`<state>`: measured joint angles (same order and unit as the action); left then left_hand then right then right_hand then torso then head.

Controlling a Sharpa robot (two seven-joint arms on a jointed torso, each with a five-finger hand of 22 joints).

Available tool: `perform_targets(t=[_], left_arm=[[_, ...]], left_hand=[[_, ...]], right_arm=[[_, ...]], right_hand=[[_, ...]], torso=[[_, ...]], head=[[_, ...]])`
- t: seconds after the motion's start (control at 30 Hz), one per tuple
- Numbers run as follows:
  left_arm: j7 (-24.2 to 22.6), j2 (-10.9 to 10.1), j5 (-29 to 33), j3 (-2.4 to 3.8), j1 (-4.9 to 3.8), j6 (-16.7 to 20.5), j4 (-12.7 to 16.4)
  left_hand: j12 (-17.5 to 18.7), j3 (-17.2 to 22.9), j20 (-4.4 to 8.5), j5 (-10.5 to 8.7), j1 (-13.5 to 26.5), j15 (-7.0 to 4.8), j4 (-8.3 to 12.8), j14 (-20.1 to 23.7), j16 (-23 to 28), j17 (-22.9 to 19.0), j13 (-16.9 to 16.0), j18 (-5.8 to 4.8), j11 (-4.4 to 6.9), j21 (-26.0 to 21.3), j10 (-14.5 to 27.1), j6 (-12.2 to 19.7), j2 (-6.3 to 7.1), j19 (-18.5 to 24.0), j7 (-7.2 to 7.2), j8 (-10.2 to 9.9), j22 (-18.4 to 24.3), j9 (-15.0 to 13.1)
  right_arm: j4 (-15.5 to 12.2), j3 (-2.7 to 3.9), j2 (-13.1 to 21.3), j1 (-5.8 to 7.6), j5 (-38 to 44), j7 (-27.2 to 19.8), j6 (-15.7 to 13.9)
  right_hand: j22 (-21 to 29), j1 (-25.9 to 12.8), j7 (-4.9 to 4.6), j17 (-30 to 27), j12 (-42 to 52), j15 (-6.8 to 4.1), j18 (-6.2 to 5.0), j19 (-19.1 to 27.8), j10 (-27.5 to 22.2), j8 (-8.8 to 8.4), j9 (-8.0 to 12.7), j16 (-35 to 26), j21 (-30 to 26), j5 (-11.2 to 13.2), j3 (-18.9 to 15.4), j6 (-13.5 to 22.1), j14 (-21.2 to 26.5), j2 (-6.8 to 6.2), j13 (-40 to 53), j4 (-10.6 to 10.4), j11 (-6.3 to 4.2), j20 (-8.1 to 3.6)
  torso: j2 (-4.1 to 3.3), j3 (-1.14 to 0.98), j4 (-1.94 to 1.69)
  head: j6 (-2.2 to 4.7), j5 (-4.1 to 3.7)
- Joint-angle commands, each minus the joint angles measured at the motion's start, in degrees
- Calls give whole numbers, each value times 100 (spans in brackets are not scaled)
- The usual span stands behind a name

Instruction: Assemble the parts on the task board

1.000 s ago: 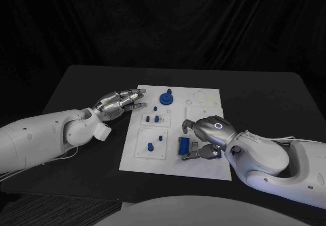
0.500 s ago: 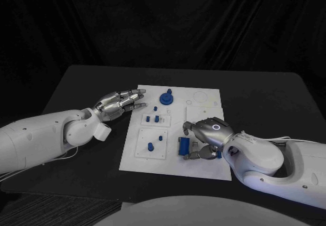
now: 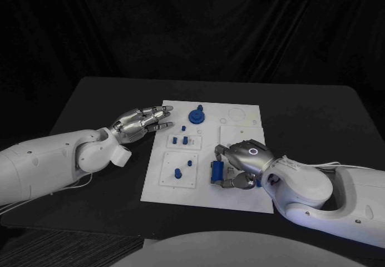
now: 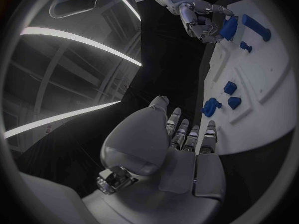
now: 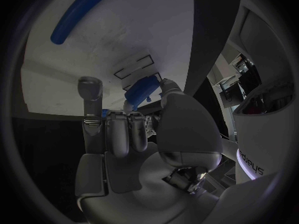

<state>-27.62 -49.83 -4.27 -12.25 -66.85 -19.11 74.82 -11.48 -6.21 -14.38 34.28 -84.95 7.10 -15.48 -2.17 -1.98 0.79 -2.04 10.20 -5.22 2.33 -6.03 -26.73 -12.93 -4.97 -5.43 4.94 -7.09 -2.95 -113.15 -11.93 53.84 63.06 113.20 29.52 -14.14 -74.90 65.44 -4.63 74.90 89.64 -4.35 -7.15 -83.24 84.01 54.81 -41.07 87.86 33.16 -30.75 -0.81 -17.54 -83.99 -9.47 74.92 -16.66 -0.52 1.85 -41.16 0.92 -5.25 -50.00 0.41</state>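
While my left hand point(image 3: 143, 123) rests at the task board's point(image 3: 241, 197) left edge with fingers apart and empty, my right hand point(image 3: 241, 161) sits over the board's near right, fingers partly closed near a blue block point(image 3: 216, 172) that stands on the board.

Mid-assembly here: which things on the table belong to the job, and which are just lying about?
Belongs to the job:
task board
blue block at the right hand
blue round part at the board's far end
small blue pegs in the raised plates
left hand, at the board's left edge

Just there:
black table
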Motion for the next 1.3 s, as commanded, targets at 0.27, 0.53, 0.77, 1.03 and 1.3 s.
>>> perform_targets(t=[0.27,0.53,0.77,1.03,1.3], left_arm=[[-36,1,20,5,10,-99,-4],[-23,2,20,5,11,-107,-15],[-14,4,20,5,16,-118,-25],[-6,11,20,5,27,-125,-30],[1,4,20,5,34,-126,-30]], left_hand=[[-22,35,-37,21,-58,74,0,-9,-33,11,-8,22,-49,9,0,-5,0,-39,-11,37,-12,-6],[-27,38,-42,20,-57,82,-3,-14,-37,13,-9,22,-49,10,-2,-8,-2,-41,-11,39,-12,-6],[-25,40,-46,18,-56,90,-6,-17,-39,14,-8,22,-50,12,0,0,-4,-44,-9,39,-13,-5],[-25,40,-46,18,-56,90,-6,-17,-39,14,-8,22,-50,12,0,0,-4,-44,-9,39,-13,-5],[-26,42,-49,16,-55,95,-9,-19,-41,14,-8,21,-51,13,0,5,-5,-47,-8,39,-13,-5]], right_arm=[[-24,2,19,-17,-86,-76,-89],[-115,2,113,-17,-97,-148,-227],[-176,2,191,-17,-157,-160,-285],[-168,2,166,-17,-219,-152,-208],[-153,2,131,-18,-284,-131,-114]], right_hand=[[-248,-15,19,991,36,-25,-82,-72,599,6,373,-13,-50,-1776,299,-247,-494,192,1508,8,-38,-29],[-280,-222,13,1008,36,-33,-81,-85,599,-102,601,-7,-88,-3189,701,-258,-498,147,1508,-5,-43,-37],[-311,-580,14,1053,36,-34,-79,-95,599,-208,760,13,-87,-3741,1028,-321,-506,139,1508,-9,-48,-39],[-324,-702,1,1058,36,-25,-80,-96,599,-347,899,14,-121,-3461,1158,-265,-507,78,1508,1,-36,-35],[-331,-749,-8,1060,36,-19,-80,-101,599,-392,960,15,-131,-3336,1195,-282,-508,66,1508,1,-29,-31]], torso=[[1,-1,2],[5,-1,3],[3,-4,2],[6,-8,7],[12,-6,6]], head=[[0,20],[0,31],[0,23],[0,7],[0,15]])
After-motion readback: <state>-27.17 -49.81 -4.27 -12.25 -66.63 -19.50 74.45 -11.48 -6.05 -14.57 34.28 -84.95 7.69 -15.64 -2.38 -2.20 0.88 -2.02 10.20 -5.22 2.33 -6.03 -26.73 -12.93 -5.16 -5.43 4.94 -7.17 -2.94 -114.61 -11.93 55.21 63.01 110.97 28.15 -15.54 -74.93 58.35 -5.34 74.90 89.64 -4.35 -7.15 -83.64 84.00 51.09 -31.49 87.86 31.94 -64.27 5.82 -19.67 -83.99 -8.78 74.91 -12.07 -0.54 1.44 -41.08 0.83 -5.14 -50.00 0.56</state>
